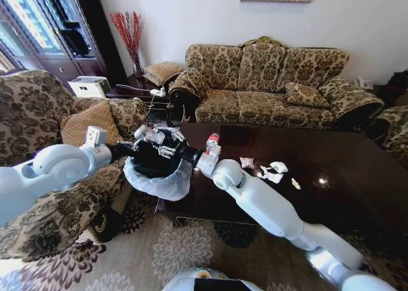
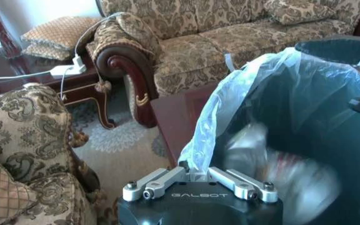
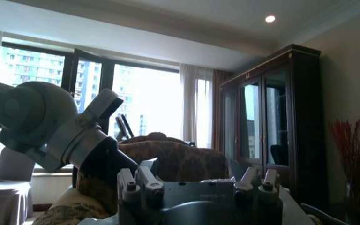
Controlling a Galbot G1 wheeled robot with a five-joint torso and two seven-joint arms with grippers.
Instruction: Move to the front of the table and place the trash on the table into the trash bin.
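Black bin (image 1: 156, 170) pinched at the bag rim by left gripper (image 2: 196, 177); right gripper (image 1: 167, 143) spread above it.

My arms (image 1: 268, 208) white, wrist sections black. My left claw (image 2: 198, 174) silver links on black body, holds whitish translucent bag of black trash bin (image 1: 155, 162). Counter (image 1: 357, 176) glossy dark mahogany. On it near bin-side edge: bottle (image 1: 212, 141) clear, red cap and label; mid-counter, tissues (image 1: 273, 171) white. Sofa (image 1: 268, 81) olive-tan damask. Carpet (image 1: 159, 253) brown, pale floral medallions.
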